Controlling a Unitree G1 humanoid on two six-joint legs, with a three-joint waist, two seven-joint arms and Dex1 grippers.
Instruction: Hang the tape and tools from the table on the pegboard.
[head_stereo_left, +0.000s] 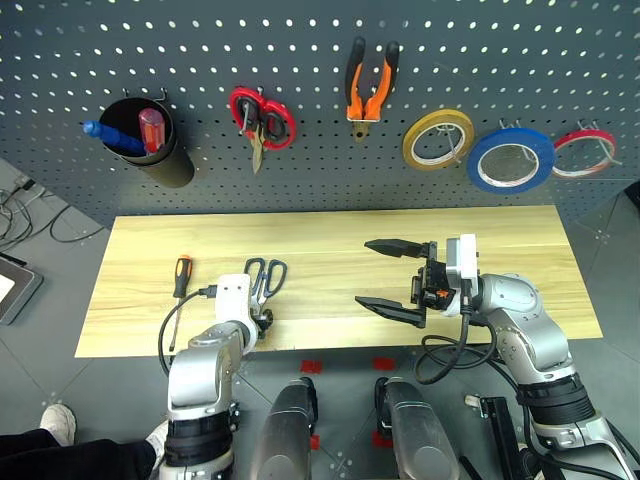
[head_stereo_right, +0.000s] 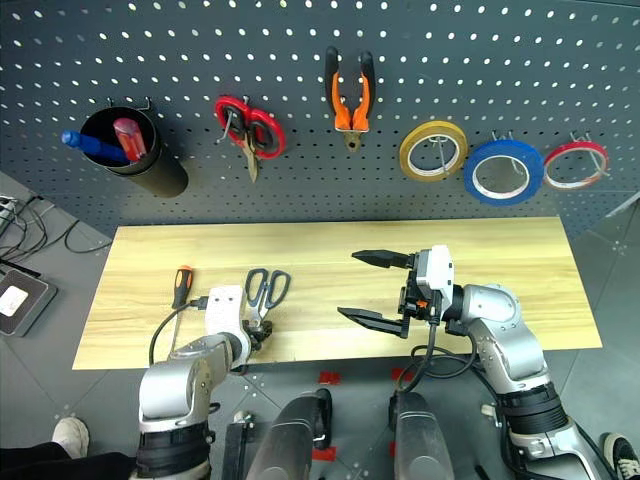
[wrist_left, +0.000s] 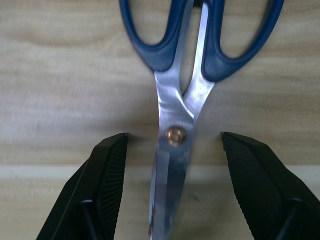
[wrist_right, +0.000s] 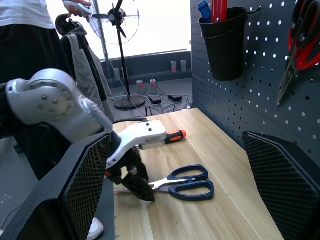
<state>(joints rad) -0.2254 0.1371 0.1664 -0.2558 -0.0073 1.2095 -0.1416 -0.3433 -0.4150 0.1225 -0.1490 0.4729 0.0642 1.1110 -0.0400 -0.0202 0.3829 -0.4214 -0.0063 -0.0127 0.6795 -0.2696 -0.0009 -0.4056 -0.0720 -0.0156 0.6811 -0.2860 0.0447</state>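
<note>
Left tool (wrist_left: 174, 150): We see its two black fingers (wrist_left: 107, 180) apart, one on each side of the blades near the screw. They do not touch the blades, so we hold nothing.
Scissors (head_stereo_left: 265, 279): The pair with dark blue handles lies flat on the bench (head_stereo_left: 330, 240), near the front edge. The handles point toward the pegboard (head_stereo_left: 320, 60).
Screwdriver (head_stereo_left: 181, 283): It lies on the bench just to our left of the scissors, with its orange and black handle toward the board.
Right tool (head_stereo_left: 393, 275): We hold it up over the middle of the bench, pointing to our left. Its fingers are wide apart and empty.
Pliers (head_stereo_left: 370, 85): The orange-handled pair hangs on the pegboard, handles up.
Blue tape (head_stereo_left: 510, 160): It hangs on a hook at the right side of the board, between the yellow roll (head_stereo_left: 438, 139) and the thin red roll (head_stereo_left: 585, 152).
Red scissors (head_stereo_left: 262, 120): They hang on the board to the left of the pliers.
Black cup (head_stereo_left: 150, 145): It hangs at the left of the board, with a blue handle and a red handle sticking out.
</note>
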